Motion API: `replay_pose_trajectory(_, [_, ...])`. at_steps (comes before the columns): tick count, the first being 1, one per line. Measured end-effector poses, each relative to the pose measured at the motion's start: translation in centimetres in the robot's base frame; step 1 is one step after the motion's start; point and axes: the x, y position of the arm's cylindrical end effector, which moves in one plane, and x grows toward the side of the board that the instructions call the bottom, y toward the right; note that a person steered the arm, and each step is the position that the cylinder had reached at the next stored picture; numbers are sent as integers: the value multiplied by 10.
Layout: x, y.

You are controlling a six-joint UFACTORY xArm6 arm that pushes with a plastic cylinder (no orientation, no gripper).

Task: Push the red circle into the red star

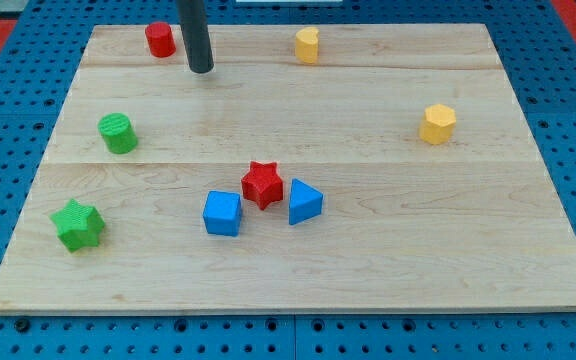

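The red circle stands near the board's top left edge. The red star sits near the board's middle, between a blue cube and a blue triangular block. My tip rests on the board just to the right of and a little below the red circle, with a small gap between them. The rod rises out of the view's top.
A green cylinder and a green star sit on the left side. A yellow block is at the top middle and a yellow hexagon at the right. The wooden board lies on a blue pegboard.
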Motion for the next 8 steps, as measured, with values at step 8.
replay_pose_trajectory(8, [3,-74])
